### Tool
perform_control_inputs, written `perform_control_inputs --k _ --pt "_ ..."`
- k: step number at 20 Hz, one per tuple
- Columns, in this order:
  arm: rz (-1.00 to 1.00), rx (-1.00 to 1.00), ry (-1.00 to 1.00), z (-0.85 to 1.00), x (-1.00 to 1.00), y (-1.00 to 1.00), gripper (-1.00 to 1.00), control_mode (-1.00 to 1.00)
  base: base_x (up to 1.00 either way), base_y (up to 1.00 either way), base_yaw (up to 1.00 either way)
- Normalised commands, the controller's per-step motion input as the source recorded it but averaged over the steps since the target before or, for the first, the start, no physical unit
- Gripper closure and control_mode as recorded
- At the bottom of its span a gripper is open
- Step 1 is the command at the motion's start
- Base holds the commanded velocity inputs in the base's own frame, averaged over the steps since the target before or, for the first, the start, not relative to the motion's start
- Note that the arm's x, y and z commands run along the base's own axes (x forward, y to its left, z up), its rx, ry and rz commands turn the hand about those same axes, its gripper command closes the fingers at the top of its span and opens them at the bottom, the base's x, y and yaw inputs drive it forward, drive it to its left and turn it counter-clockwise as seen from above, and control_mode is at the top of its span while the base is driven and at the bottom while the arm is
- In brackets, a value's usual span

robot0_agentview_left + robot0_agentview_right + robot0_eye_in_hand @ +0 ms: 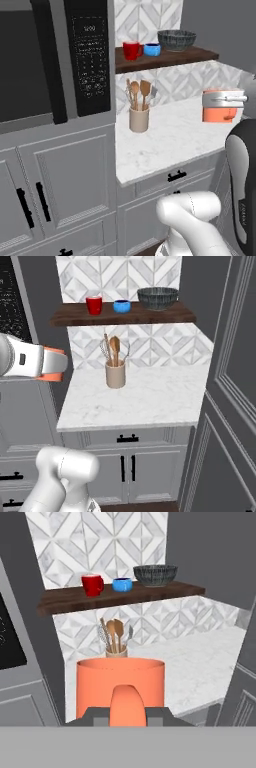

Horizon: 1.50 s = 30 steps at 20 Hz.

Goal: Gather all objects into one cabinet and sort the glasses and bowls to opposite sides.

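My gripper [127,714] is shut on the orange mug [120,679], which hangs in front of the counter with its handle toward the hand. From the left base view the mug [218,114] sits under the gripper [224,101]; from the right, the mug [50,377] peeks out behind the hand. On the dark brown shelf [167,58] stand, left to right, the red mug [132,50], the small blue bowl [152,49] and the wide dark bowl [176,40]. The hand view shows that row ahead and higher: red mug [92,585], blue bowl [122,585], dark bowl [155,575]. The small black bowl is out of view.
A beige utensil holder [139,119] with wooden spoons stands on the white marble counter [170,142] below the shelf. A black microwave [50,55] is built in to the left. A tall dark grey panel [230,381] closes the right side. The shelf's left end [67,317] is bare.
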Motion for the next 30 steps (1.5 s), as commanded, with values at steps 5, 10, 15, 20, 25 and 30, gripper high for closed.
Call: perform_control_inputs --k 5,10,15,20,25,30 --pt "0.00 0.00 0.00 0.00 0.00 0.00 1.00 1.00 0.00 -0.37 0.40" --pt "0.00 0.00 0.00 0.00 0.00 0.00 1.00 1.00 0.05 -0.27 0.38" --pt "0.00 0.00 0.00 0.00 0.00 0.00 1.00 1.00 0.02 -0.36 0.29" --pt "0.00 0.00 0.00 0.00 0.00 0.00 1.00 1.00 0.01 -0.52 0.12" --pt "0.00 0.00 0.00 0.00 0.00 0.00 1.00 1.00 0.16 -0.18 0.08" --pt "0.00 0.00 0.00 0.00 0.00 0.00 1.00 1.00 0.25 0.00 0.09"
